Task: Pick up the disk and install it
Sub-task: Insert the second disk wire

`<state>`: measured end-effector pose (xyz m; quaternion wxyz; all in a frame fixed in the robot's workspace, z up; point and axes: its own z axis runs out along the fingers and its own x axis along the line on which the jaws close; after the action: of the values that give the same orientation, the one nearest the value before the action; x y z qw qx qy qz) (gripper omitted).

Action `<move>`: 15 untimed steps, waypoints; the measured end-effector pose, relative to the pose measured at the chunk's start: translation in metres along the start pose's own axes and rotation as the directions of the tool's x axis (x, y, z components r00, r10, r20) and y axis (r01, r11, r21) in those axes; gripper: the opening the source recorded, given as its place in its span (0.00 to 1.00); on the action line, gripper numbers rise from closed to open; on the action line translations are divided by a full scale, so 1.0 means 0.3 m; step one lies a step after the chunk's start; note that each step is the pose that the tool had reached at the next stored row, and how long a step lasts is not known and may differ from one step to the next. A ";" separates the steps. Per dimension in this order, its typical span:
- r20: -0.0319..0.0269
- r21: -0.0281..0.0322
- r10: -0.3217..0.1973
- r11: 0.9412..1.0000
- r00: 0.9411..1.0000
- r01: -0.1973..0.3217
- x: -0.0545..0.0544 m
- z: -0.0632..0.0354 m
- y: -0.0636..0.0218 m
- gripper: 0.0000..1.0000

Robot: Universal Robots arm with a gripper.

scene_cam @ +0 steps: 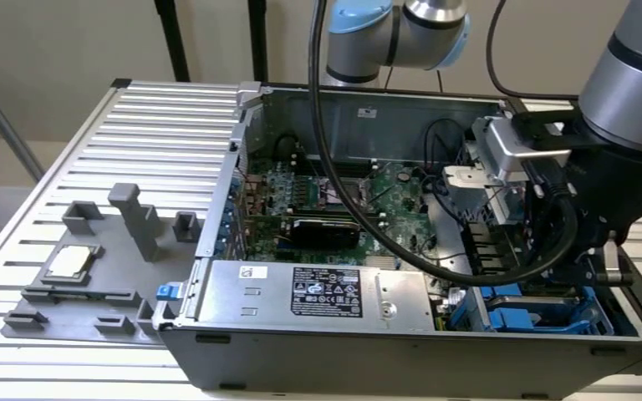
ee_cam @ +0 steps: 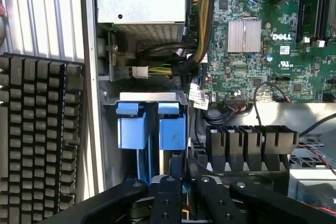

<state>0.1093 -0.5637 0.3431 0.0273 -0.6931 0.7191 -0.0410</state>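
Blue-railed disk (ee_cam: 152, 129) beneath fingers (ee_cam: 167, 203)

A slatted metal tabletop (scene_cam: 165, 117) is seen. An open computer case (scene_cam: 221, 368) is set on it toward the exterior view's right. A grey plastic fixture plate (scene_cam: 76, 317) is laid beside it on the left, with a small square chip (scene_cam: 68, 263) seated in it.

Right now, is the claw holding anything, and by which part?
Cannot be told. The claw sits low inside the computer case, right over the blue drive rails in the bay, but its tips and any grip are hidden.
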 end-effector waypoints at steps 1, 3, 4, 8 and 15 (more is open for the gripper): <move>0.000 0.000 0.000 1.000 1.000 0.000 0.000 0.000 -0.001 0.00; 0.000 0.000 0.000 1.000 1.000 0.000 0.000 0.001 -0.003 0.00; -0.001 0.000 0.000 1.000 1.000 0.000 0.000 0.002 -0.003 0.00; -0.001 0.000 0.000 1.000 1.000 0.000 0.000 0.005 -0.006 0.00; -0.002 0.000 0.000 1.000 1.000 0.000 -0.001 0.010 -0.010 0.00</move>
<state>0.1127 -0.5637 0.3403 0.0264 -0.6932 0.7190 -0.0419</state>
